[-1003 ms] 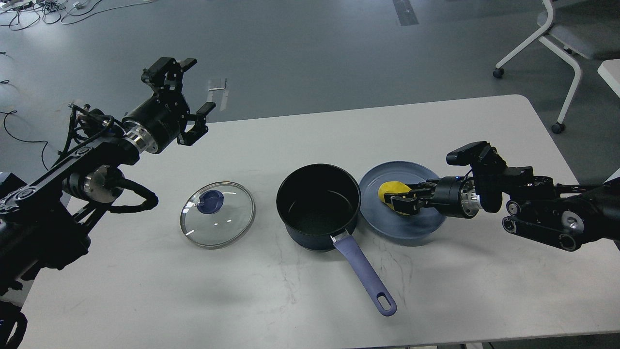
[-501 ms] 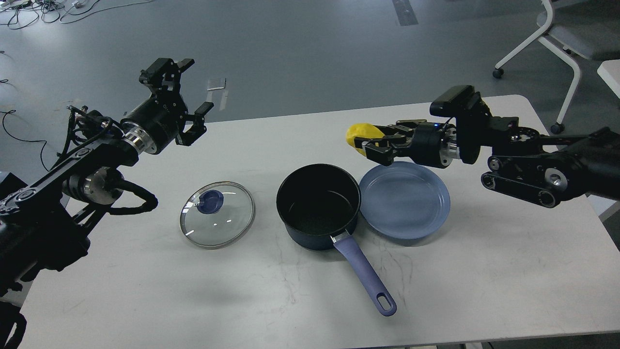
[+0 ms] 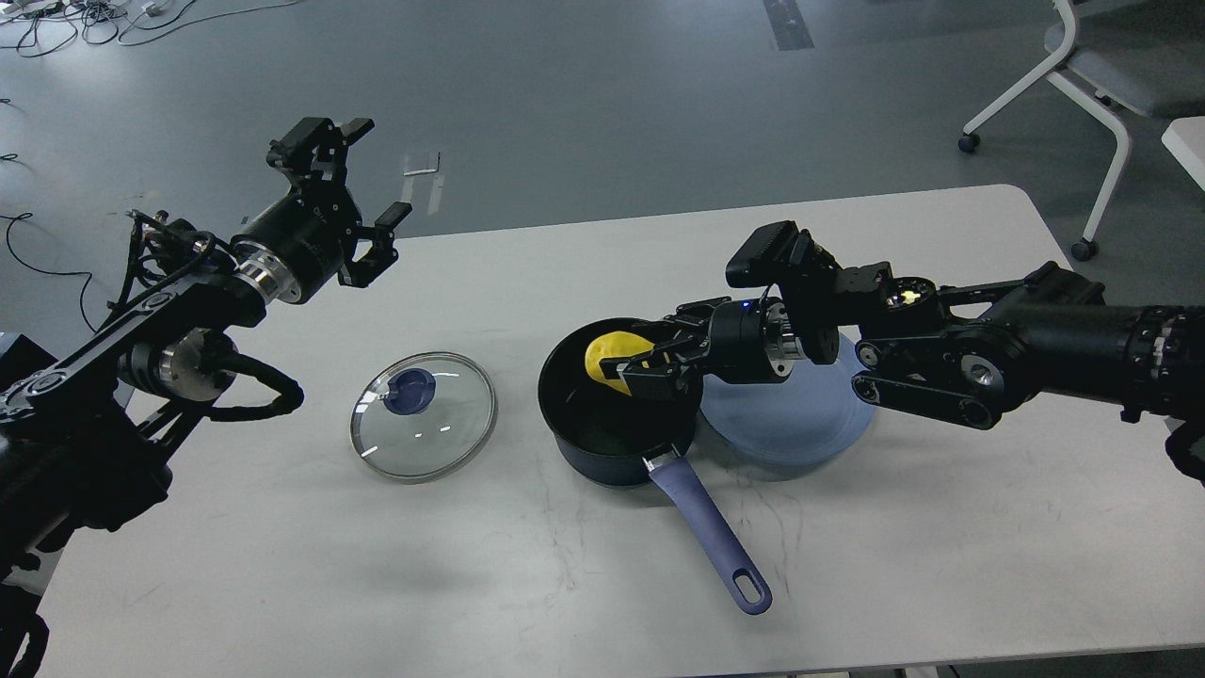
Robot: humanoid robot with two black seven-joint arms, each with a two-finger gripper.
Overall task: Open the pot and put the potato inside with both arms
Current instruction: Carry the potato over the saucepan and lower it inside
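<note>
The dark blue pot (image 3: 612, 443) stands open at the table's middle, its purple handle (image 3: 711, 537) pointing to the front right. Its glass lid (image 3: 423, 416) with a blue knob lies flat on the table to the pot's left. My right gripper (image 3: 633, 363) is shut on the yellow potato (image 3: 608, 359) and holds it over the pot's opening, about level with the rim. My left gripper (image 3: 362, 184) is open and empty, raised above the table's back left, well clear of the lid.
A blue plate (image 3: 786, 424) lies right of the pot, partly hidden by my right arm. A white office chair (image 3: 1092, 75) stands on the floor at the back right. The table's front edge runs along the bottom of the view.
My right gripper lifted the potato off the blue plate, carried it up and left, and now holds it lowered over the pot. The left arm has barely shifted.
</note>
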